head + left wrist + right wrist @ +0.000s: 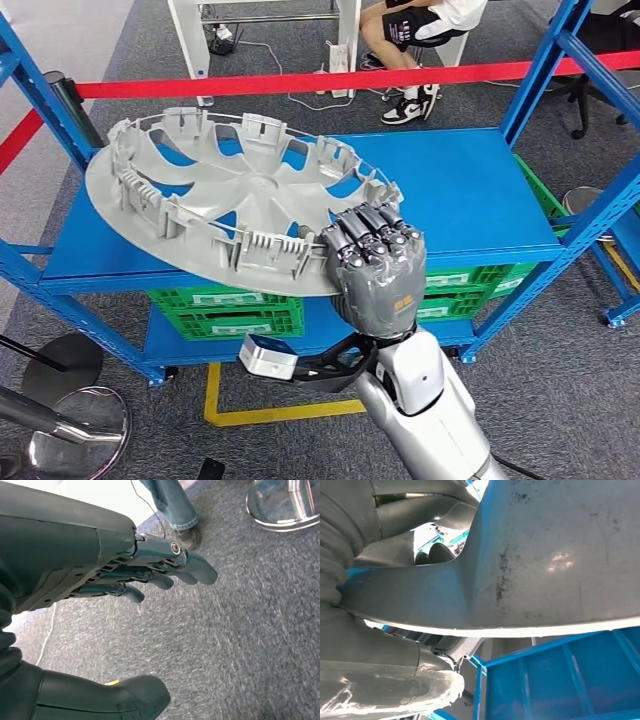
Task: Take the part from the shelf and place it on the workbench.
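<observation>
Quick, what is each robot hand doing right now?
Left hand: open, fingers straight, holding nothing, above the carpet.
Right hand: closed on the rim of the grey wheel cover, holding it over the blue shelf.

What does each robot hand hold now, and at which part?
The right robot hand grips the grey wheel cover at its near rim. The left robot hand holds nothing, fingers apart.

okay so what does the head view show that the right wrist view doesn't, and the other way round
Head view alone: the ribbed inner face of the grey wheel cover, the whole blue shelf, green crates beneath, a red barrier tape, a seated person. Right wrist view alone: the cover's smooth, scuffed underside, seen close. Both: the right hand gripping the cover's rim, with blue shelf behind.
</observation>
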Controlling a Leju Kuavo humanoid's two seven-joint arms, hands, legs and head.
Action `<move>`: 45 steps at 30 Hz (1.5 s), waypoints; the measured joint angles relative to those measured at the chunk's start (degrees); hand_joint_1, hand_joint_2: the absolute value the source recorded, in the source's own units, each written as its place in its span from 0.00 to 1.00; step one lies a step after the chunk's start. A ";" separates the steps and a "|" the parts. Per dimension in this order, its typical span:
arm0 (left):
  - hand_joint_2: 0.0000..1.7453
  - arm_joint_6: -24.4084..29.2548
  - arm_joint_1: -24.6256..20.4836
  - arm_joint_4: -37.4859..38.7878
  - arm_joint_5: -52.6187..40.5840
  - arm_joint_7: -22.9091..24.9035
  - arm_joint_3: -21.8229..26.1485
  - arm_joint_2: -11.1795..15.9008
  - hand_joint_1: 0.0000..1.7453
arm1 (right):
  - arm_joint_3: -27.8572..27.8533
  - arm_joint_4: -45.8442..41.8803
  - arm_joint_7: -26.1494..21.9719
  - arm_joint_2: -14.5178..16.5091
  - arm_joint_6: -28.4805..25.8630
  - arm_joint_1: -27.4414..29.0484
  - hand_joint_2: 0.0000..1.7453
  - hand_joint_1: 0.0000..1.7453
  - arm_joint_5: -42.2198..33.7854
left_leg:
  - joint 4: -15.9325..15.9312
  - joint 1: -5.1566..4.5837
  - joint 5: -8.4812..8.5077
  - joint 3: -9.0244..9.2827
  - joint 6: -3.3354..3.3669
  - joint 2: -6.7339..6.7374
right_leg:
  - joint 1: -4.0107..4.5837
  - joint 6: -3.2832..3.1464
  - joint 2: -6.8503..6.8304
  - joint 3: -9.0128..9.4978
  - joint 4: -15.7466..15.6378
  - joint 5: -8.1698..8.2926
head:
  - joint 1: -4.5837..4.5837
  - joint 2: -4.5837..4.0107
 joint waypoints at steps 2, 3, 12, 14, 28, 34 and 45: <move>1.00 0.61 0.00 0.00 -0.06 -0.27 0.02 0.00 0.00 | -0.31 0.00 -0.37 0.14 0.00 0.27 1.00 1.00 0.00 | 0.00 0.00 0.00 0.00 0.00 0.00 | 0.00 0.00 0.00 0.00 0.00 0.00 | -0.01 0.00; 1.00 0.86 0.00 0.00 -0.08 -0.37 0.03 0.00 0.00 | -0.50 0.00 -0.57 0.19 0.00 0.42 1.00 1.00 0.00 | 0.00 0.00 0.00 0.00 0.00 0.00 | 0.00 0.00 0.00 0.00 0.00 0.00 | -0.01 0.00; 1.00 1.23 0.06 0.00 -0.43 -0.70 0.36 0.03 0.00 | -4.74 -0.28 -11.76 2.90 0.00 2.49 1.00 1.00 -4.98 | 0.20 -0.13 -0.12 -0.06 0.17 0.02 | -0.11 0.16 -0.01 0.03 -0.14 0.10 | -0.02 0.00; 1.00 1.19 0.11 0.00 -0.56 -0.47 0.49 0.09 0.00 | -8.03 -0.31 -19.35 4.93 0.00 3.22 1.00 1.00 -8.00 | 0.39 -0.26 -0.23 -0.15 0.47 0.01 | -0.21 0.42 -0.10 0.08 -0.27 0.26 | -0.05 0.00; 1.00 1.02 0.14 0.00 -1.07 0.19 1.47 -0.02 0.00 | -19.17 1.25 -26.44 7.91 0.03 4.70 1.00 1.00 -16.02 | -0.54 0.23 1.52 -0.83 1.09 -2.72 | -0.18 0.43 5.04 -1.95 2.76 1.17 | 0.31 0.00; 1.00 0.96 0.07 0.00 -1.14 0.52 1.79 0.09 0.00 | -20.22 1.85 -26.71 8.19 0.04 4.59 1.00 1.00 -17.27 | 2.50 0.37 -0.54 -2.88 -1.19 -2.93 | -0.39 -1.25 4.92 -1.82 0.07 1.95 | 0.06 0.00; 1.00 0.74 -0.06 0.00 -1.22 1.05 2.22 0.11 0.00 | -22.22 3.99 -27.28 8.37 0.07 3.95 1.00 1.00 -19.02 | -0.23 1.50 -2.06 2.87 -1.97 -3.04 | -0.25 -0.33 4.59 -5.64 0.95 5.01 | -0.02 0.00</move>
